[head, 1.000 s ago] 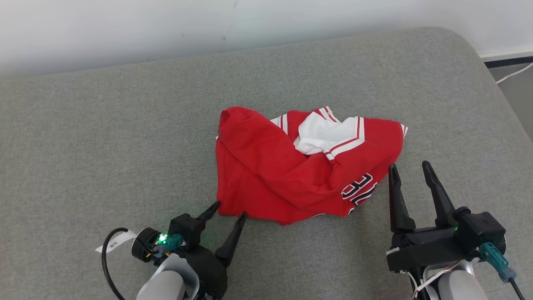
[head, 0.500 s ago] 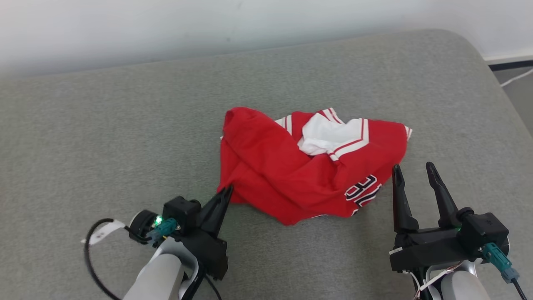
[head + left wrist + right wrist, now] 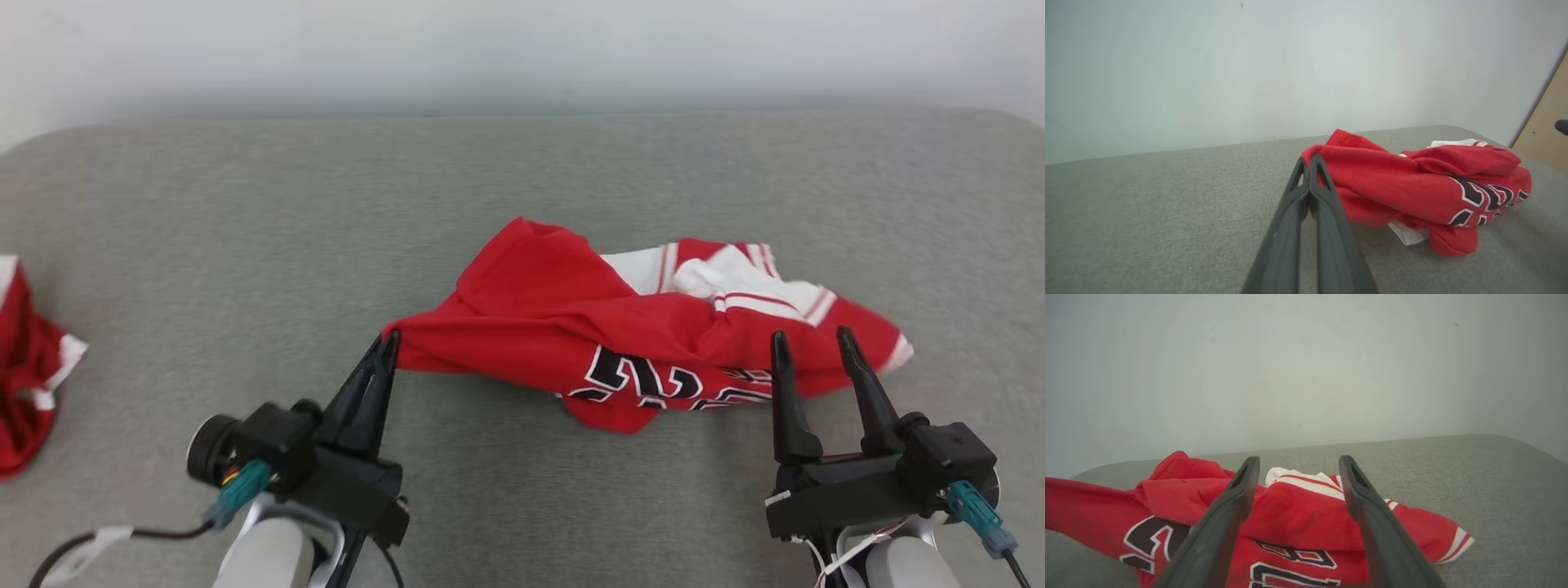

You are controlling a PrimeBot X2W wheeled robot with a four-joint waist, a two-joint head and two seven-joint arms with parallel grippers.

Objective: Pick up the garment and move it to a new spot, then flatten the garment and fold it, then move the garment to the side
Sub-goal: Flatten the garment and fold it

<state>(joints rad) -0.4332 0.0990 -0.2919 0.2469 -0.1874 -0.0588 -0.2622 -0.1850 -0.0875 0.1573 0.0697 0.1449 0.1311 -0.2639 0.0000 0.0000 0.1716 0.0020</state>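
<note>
The garment (image 3: pixel 604 343) is a red jersey with white trim and black numbers, crumpled on the grey surface (image 3: pixel 245 229). My left gripper (image 3: pixel 390 339) is shut on the garment's left corner and holds that corner lifted off the surface, so the cloth stretches toward it. In the left wrist view the closed fingers (image 3: pixel 1310 183) pinch the red edge of the garment (image 3: pixel 1412 192). My right gripper (image 3: pixel 807 336) stands open at the garment's right side, its fingertips over the cloth and nothing between them. In the right wrist view the garment (image 3: pixel 1298 518) lies below the spread fingers (image 3: pixel 1237 490).
A second red and white cloth (image 3: pixel 28 384) lies at the left edge of the grey surface. A pale wall (image 3: pixel 522 49) runs along the far side. A tan panel (image 3: pixel 1545 118) stands at the right in the left wrist view.
My left gripper closed on the garment's left corner and pulled it up and to the left, stretching the cloth. The head camera turned, bringing the other cloth into view. The right gripper stays open.
</note>
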